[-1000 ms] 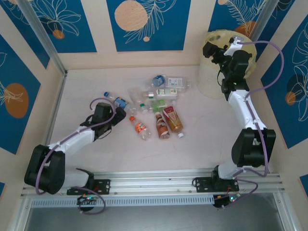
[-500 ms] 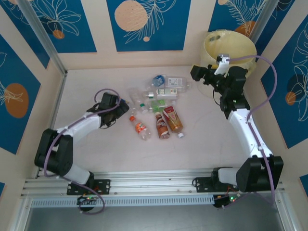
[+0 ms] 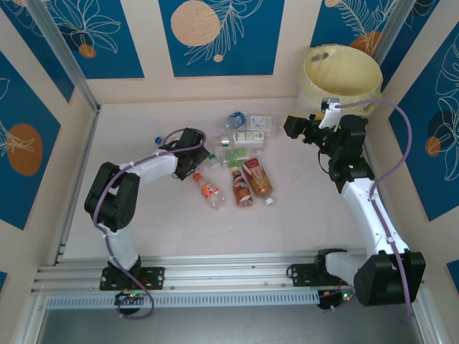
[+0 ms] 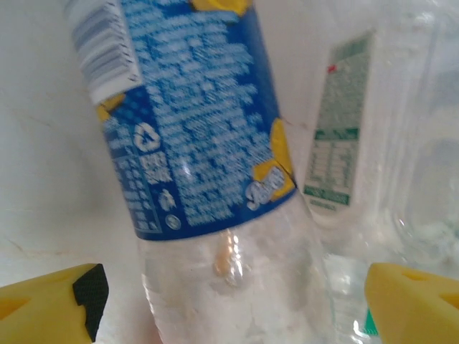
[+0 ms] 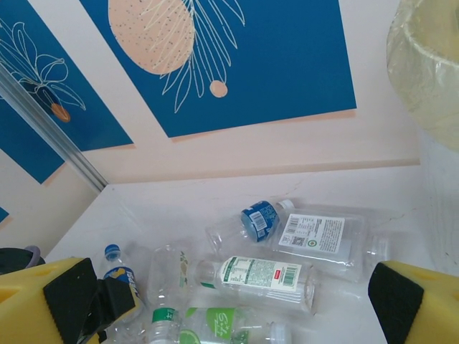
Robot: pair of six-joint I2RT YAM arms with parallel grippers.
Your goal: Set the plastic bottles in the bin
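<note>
Setting: pale tabletop (image 3: pixel 143 215) boxed in by cream walls with blue leaf-print panels.
Step in hand: by my reading, grasping the clear plastic bottle with the blue-and-yellow label (image 4: pixel 208 143), which lies at the left edge of the heap.
Left gripper (image 4: pixel 231 287): its yellow fingers (image 4: pixel 50 304) stand wide apart, one on each side of that bottle's clear body. A gap shows on both sides, so nothing is gripped yet.
Right gripper (image 3: pixel 292 129): hangs just in front of the bin, jaws fully spread and empty.
Other bottles: a loose heap of small clear plastic bottles (image 3: pixel 240 161) sits mid-table. A clear one with a green-and-white label (image 4: pixel 337 143) lies just beside the target.
Bin: the large round cream-yellow bucket (image 3: pixel 310 97) stands in the far right corner, well apart from the left arm.
Doing it well: keep the body centred between the pads, close across the clear part below the label, then lift straight up.
Risk: the right-hand finger may catch the green-labelled neighbour, and a smooth round bottle can roll or squirt out.
</note>
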